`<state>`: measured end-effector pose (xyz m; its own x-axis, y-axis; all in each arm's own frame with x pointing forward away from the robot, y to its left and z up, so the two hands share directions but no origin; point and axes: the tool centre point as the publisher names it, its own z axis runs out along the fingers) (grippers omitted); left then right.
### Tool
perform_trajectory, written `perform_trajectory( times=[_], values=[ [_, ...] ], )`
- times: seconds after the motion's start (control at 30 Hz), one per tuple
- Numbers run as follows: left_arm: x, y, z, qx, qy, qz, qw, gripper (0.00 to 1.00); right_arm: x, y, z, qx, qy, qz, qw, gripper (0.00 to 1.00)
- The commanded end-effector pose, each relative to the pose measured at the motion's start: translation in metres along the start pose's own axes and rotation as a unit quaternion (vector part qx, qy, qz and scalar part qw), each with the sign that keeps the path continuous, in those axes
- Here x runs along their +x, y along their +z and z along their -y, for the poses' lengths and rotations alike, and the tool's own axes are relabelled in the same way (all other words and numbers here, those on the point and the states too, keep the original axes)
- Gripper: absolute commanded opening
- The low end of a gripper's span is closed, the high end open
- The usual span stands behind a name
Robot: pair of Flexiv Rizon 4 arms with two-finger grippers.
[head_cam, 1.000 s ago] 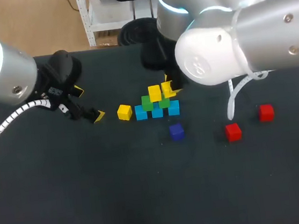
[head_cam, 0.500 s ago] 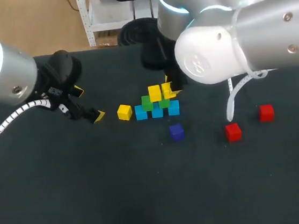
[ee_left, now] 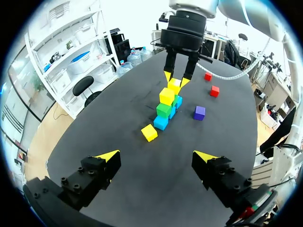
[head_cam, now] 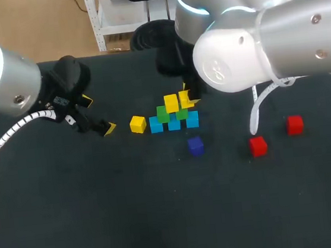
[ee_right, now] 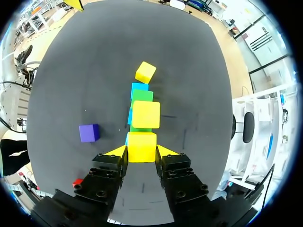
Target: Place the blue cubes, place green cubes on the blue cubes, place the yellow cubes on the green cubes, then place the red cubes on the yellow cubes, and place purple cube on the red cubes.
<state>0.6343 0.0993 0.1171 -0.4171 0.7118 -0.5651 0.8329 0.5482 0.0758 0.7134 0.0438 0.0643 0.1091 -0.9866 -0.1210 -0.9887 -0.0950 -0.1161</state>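
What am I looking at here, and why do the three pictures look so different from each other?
These are two robot arms at a dark table. One picture looks down from a fixed camera above and behind them. The two round ones come from cameras on each arm's wrist, looking out along its fingers. The right hand is shut on a yellow cube at a small pile: blue cubes at the bottom, green cubes on them, a second yellow cube on top. The left hand is open and holds nothing. Lying loose are a third yellow cube, a purple cube and two red cubes.
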Motion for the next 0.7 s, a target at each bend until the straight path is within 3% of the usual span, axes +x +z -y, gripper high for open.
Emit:
perform_trajectory(
  times=[0.03, 0.7],
  values=[
    [0.0013, -0.0004, -0.0008, 0.002, 0.001, 0.002, 1.000, 1.00, -0.0006, 0.0009, 0.0010, -0.002, 0.002, 0.001, 1.000, 0.00],
    [0.0013, -0.0004, -0.0008, 0.002, 0.001, 0.002, 1.000, 1.00, -0.0026, 0.0060, 0.0028, -0.004, 0.004, 0.002, 1.000, 0.00]
  ],
)
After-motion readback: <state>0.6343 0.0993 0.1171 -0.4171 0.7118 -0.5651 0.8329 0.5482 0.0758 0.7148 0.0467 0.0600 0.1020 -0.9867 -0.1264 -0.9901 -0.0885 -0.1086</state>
